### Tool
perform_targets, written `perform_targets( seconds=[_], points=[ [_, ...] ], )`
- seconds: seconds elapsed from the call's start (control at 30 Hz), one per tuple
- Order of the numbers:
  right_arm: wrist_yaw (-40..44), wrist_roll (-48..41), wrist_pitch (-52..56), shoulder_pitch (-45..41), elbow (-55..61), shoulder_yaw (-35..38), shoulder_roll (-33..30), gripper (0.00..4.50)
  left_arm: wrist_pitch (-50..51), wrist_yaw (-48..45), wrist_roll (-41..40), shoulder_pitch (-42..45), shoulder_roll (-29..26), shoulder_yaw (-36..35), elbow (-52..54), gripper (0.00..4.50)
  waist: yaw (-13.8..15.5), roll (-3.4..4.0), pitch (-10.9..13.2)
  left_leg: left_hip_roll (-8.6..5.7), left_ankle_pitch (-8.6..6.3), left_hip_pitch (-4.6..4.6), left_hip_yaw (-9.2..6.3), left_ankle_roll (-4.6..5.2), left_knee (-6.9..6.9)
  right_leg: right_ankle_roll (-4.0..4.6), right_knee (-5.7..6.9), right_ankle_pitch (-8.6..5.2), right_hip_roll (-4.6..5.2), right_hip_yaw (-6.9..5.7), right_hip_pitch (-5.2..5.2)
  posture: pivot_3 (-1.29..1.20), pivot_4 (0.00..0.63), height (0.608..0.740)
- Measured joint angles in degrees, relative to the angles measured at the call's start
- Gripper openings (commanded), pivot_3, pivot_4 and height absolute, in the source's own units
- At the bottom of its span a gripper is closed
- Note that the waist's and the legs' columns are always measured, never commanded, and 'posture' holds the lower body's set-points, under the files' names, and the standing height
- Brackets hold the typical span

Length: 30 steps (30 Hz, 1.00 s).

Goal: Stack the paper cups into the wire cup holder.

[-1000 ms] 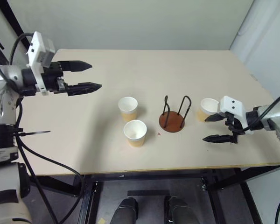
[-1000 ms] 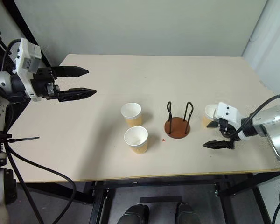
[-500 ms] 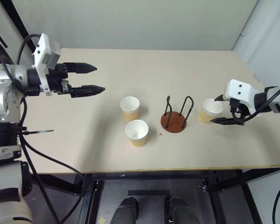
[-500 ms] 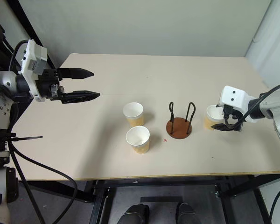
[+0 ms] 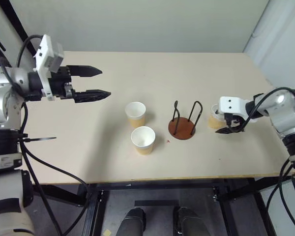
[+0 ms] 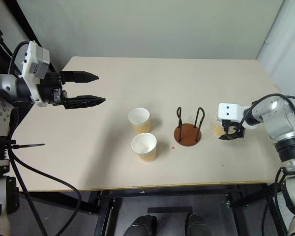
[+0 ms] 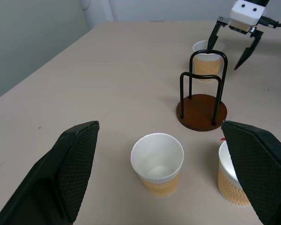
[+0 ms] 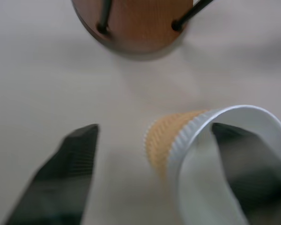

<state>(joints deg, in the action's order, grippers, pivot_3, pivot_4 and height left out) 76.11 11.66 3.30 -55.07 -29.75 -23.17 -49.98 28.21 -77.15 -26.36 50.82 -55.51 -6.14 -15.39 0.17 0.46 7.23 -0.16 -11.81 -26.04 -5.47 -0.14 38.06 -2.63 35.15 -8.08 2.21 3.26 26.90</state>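
The beige rectangular table is carrying everything, and the change is all on the right side: the right gripper, a black two-fingered claw behind a white camera block, has swung in from the side away from the wire holder and dropped over the third tan-and-white tapered paper cup. It is now straddling the rim, one finger inside the mouth and one outside the wall, jaws narrowing from full spread but not yet clamped, so I'm reading this as the pick starting, nothing lifted. The reddish-brown disc holder with two black wire loops is sitting empty just beside that claw, toward the table's middle. The left gripper is hovering well off to the far side, fingers fully spread, holding nothing. Two more identical cups and are standing upright beyond the holder from the right claw. The loops are standing close to the gripped cup, likely a snag on lift-out.
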Motion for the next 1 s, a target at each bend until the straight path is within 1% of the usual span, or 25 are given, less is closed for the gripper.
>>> perform_targets(
  seconds=[0.1, 0.17, 0.23, 0.27, 0.43, 0.53, 0.6, 0.73, 0.87, 1.0],
  points=[
    [-0.2, 2.1, -2.9, -0.4, -3.7, -0.5, 1.1, 1.64, 0.5, 0.1, -0.1, -0.2, -0.2, 0.0, 0.2, 4.5, 0.1, 0.0, 0.0, 0.0, -0.01, -0.02, 0.0, -0.01, 0.0, 0.01, 0.0, 0.01, 0.02, -0.01, 0.01, 0.0, 0.15, 0.74],
    [0.4, 2.2, -3.2, -0.5, -4.4, -0.5, 1.3, 0.99, 0.6, 0.1, -0.1, -0.4, -0.3, -0.2, 0.4, 4.5, 0.0, 0.01, 0.0, 0.0, -0.01, -0.01, 0.01, -0.02, -0.02, 0.01, 0.0, 0.01, 0.02, 0.0, 0.02, 0.0, 0.15, 0.74],
    [1.1, 2.1, -3.3, -1.0, -4.6, -0.3, 1.3, 0.2, 0.7, 0.1, -0.1, -0.5, -0.3, -0.3, 0.7, 4.5, 0.0, 0.01, 0.0, 0.0, -0.02, -0.01, 0.01, -0.02, -0.04, 0.01, 0.0, 0.0, 0.02, -0.01, 0.02, 0.0, 0.15, 0.74],
    [1.7, 2.0, -3.2, -1.3, -4.5, -0.1, 1.1, 0.06, 0.7, 0.1, -0.1, -0.5, -0.3, -0.3, 0.7, 4.5, 0.0, 0.01, 0.0, 0.0, -0.02, -0.01, 0.01, -0.03, -0.04, 0.01, 0.0, 0.0, 0.02, 0.0, 0.02, 0.0, 0.15, 0.74],
    [4.5, 0.3, -1.2, -3.2, -1.9, 2.8, -2.1, 0.06, 0.7, 0.1, -0.1, -0.4, -1.1, -0.3, 0.7, 4.5, 0.0, 0.04, 0.0, -0.01, -0.02, -0.03, 0.01, -0.03, -0.05, 0.02, -0.02, 0.0, 0.02, 0.0, 0.02, 0.0, 0.15, 0.74],
    [6.0, -0.7, 0.6, -5.9, 1.3, 5.2, -4.7, 0.06, 0.7, 0.1, 0.0, -0.4, -1.1, -0.3, 0.6, 4.5, -0.1, 0.04, 0.0, 0.0, -0.03, -0.01, 0.01, -0.04, -0.09, 0.05, -0.02, -0.02, 0.02, 0.0, 0.03, 0.0, 0.15, 0.74],
    [7.1, -1.9, 2.8, -8.1, 4.0, 6.8, -5.1, 0.06, 0.6, 0.0, 0.0, -0.4, -1.1, -0.3, 0.5, 4.5, -0.1, 0.04, 0.0, 0.0, -0.02, 0.0, 0.01, -0.04, -0.11, 0.08, 0.0, -0.04, 0.02, 0.0, 0.04, 0.0, 0.15, 0.74],
    [9.1, -4.7, 7.9, -12.9, 11.0, 8.0, -3.3, 0.06, 0.5, -0.1, 0.4, 0.3, -0.8, -0.1, -0.2, 4.5, -0.5, 0.06, 0.0, 0.0, -0.02, 0.02, 0.0, -0.05, -0.12, 0.12, 0.07, -0.06, -0.01, 0.01, 0.11, 0.0, 0.15, 0.74],
    [10.9, -7.6, 12.0, -14.1, 19.5, 7.3, 2.1, 0.06, 0.2, -0.2, 0.6, 1.2, 0.5, 0.5, -0.6, 4.5, -0.7, 0.06, 0.0, 0.01, -0.01, 0.0, -0.01, -0.06, -0.1, 0.18, 0.12, -0.09, -0.04, -0.01, 0.15, 0.0, 0.15, 0.74],
    [11.5, -7.9, 12.9, -14.0, 20.7, 5.8, 4.1, 0.06, 0.0, -0.2, 0.7, 1.4, 0.6, 0.6, -0.9, 4.5, -0.3, 0.06, 0.0, -0.02, -0.01, -0.06, -0.01, -0.06, -0.06, 0.2, 0.08, -0.11, -0.01, -0.01, 0.14, 0.0, 0.15, 0.74]
  ],
)
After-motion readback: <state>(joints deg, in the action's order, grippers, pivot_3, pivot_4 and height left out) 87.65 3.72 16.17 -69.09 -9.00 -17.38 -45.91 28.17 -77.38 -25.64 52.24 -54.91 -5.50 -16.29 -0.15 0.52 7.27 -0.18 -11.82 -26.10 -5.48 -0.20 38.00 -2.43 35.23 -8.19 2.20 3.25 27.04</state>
